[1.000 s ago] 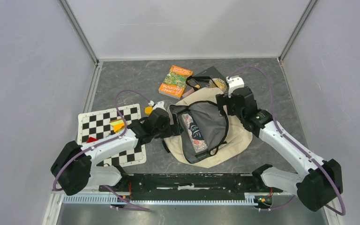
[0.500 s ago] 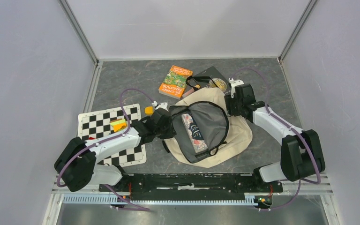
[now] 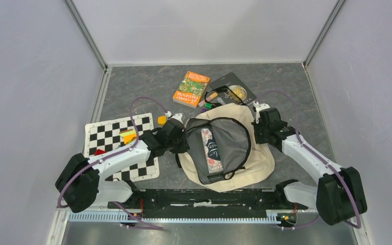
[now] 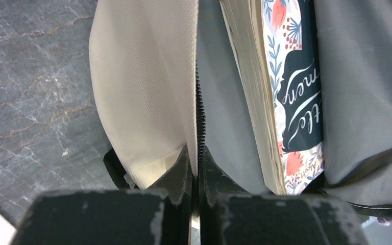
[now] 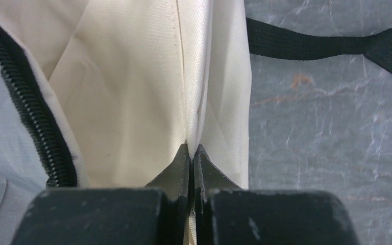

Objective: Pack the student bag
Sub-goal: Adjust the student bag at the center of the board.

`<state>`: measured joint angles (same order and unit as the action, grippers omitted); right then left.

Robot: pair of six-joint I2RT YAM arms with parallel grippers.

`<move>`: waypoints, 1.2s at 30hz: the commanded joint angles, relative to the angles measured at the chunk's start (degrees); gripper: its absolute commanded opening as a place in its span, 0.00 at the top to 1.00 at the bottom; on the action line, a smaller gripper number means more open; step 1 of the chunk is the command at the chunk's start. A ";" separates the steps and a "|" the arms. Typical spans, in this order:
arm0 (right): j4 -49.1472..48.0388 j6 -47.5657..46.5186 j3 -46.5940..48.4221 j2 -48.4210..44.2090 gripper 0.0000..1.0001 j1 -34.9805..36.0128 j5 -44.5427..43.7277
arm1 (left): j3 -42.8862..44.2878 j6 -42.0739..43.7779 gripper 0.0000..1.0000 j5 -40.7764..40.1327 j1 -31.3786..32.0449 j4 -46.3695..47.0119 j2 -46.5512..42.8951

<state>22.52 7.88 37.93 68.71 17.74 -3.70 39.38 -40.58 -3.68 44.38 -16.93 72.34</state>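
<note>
L arm: stretched fwd-right over the checkered mat (image 3: pixel 113 133), wrist low. The left gripper (image 3: pixel 180 139) is at the left rim of the student bag (image 3: pixel 259 159), jaws pinched tight on the zip edge, cream fabric one side, grey lining the other (wrist cam).
R arm: elbow bent, forearm angled in. The right gripper (image 3: pixel 258 131) is at the bag's right side, jaws clamped on a fold of cream fabric.
Bag lies flat mid-worktop (image 3: pixel 132 84) between both arms, mouth open.

Hard to see:
- both pinch pts are covered by the wrists in top view
- floral book (image 3: pixel 212 149) in the bag is partly under the lining, title cut off
- dark flat item (image 3: pixel 233 84) behind the bag is partly covered by the bag top
- small coloured bits (image 3: pixel 128 136) on the mat are too small to ID

Count: 2 arms, 2 grippers, 1 bag, 1 book inside, 1 orange book (image 3: pixel 191 89) on the worktop, 1 mat, 1 black strap (image 5: pixel 326 45) loose on the worktop.
</note>
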 commanded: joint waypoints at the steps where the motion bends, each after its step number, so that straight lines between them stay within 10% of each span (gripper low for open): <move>1: 6.57 3.77 -1.92 -5.78 1.00 2.62 -1.88 | -0.85 2.25 0.98 3.41 0.17 -1.11 -4.41; 5: 7.41 4.93 -2.69 -8.86 0.96 3.36 -2.38 | -0.97 2.13 0.90 7.12 0.18 -1.71 -6.18; 12: 10.04 0.69 7.14 -7.75 0.28 3.36 -6.44 | 6.91 4.90 0.03 5.32 0.05 -9.19 -8.21; 23: -1.17 0.69 23.56 2.49 0.02 3.36 4.25 | 27.41 19.32 0.00 12.61 -16.46 -16.78 2.51; 36: -16.21 11.83 39.58 29.50 0.03 7.13 13.09 | 49.60 18.19 0.00 18.88 -33.81 -5.18 34.77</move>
<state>12.40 15.90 70.61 92.05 24.08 6.57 81.60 -24.05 12.36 11.40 -27.59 101.14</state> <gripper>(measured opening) 0.976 0.993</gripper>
